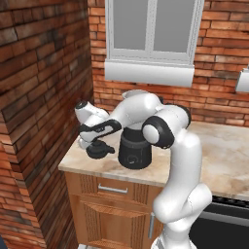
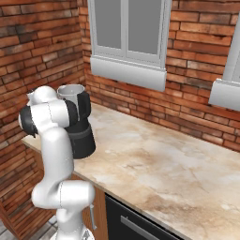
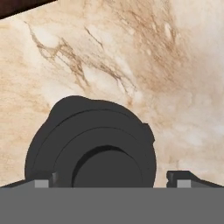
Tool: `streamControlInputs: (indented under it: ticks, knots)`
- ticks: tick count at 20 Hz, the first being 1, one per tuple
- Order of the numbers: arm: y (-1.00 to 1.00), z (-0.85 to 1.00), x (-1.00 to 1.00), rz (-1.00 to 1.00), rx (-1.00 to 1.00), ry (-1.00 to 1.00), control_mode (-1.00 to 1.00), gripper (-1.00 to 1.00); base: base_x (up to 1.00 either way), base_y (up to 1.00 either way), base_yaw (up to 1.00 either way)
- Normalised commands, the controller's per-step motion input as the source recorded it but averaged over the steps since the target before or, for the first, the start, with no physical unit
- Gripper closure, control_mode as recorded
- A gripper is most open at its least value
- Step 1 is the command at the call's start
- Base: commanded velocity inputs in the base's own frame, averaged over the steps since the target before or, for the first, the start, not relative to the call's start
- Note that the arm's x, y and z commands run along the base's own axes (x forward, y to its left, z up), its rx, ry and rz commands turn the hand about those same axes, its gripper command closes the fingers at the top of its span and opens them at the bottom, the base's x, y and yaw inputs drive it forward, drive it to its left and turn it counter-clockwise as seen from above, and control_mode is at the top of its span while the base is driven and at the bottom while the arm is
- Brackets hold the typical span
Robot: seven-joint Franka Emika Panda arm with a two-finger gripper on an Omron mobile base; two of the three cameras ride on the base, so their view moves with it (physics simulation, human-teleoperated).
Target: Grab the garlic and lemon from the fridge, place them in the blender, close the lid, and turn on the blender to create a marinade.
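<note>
While the fingers (image 3: 109, 180) stand wide apart, gripping nothing, the lid (image 3: 92, 144) lies between and just beyond them — round, black, raised knob uppermost. Lid (image 1: 99, 149) flat on the marbled bench (image 1: 223, 160), near its left edge, apparently untouched. Blender (image 1: 134, 148) — black base, clear jar — just beside it, partly behind the arm. Brick wall (image 1: 39, 87) at left.

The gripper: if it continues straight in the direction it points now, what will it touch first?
Most likely the lid. In the hand view the gripper looks down on this black cap lying on the counter, with one of the open fingers on each side. Exact depth is unclear.
</note>
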Motion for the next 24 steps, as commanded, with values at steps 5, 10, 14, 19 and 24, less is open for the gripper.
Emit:
streamControlInputs:
  ticks: [5,10,14,19,24]
  knots:
    - [0.0,-0.32,-0.05,-0.03,0.06,0.0,-1.0,-1.0,0.0,0.0,0.0]
    - [0.0,-0.38,-0.07,-0.05,0.01,0.01,-1.0,-1.0,0.0,0.0,0.0]
    - [0.0,-0.41,-0.06,-0.07,0.0,0.0,-1.0,-1.0,0.0,0.0,0.0]
    - [0.0,-0.47,-0.08,-0.06,0.0,0.03,-1.0,-1.0,0.0,0.0,0.0]
    - [0.0,-0.47,-0.11,-0.06,0.0,0.04,-1.0,-1.0,0.0,0.0,0.0]
